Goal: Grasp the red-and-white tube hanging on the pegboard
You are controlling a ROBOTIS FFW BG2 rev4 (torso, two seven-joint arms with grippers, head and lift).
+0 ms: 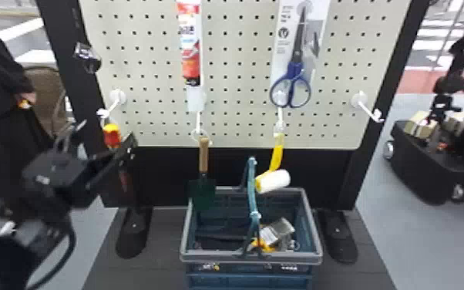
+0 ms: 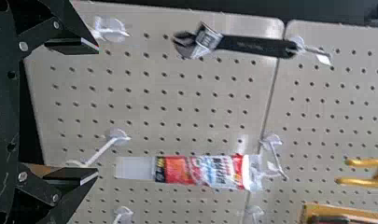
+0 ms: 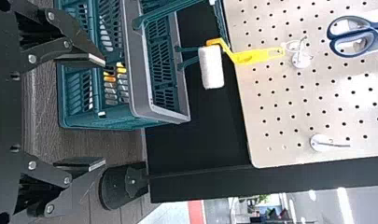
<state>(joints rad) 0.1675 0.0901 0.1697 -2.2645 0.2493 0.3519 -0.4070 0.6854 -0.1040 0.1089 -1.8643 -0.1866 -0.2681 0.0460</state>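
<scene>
The red-and-white tube [image 1: 190, 42] hangs flat and glossy high on the perforated pegboard [image 1: 242, 115], pale end down. The left pincer [image 2: 81, 109] gapes wide, empty, apart from the tube. Its wrist view adds a wrench [image 2: 233, 43], seemingly metal. The right pincer [image 3: 84, 112], less wide but equally empty, faces a slatted plastic basket [image 3: 130, 70].

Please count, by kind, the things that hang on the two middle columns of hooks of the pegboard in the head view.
red-and-white tube: 1
scissors: 1
trowel: 1
paint roller: 1
Total: 4
</scene>
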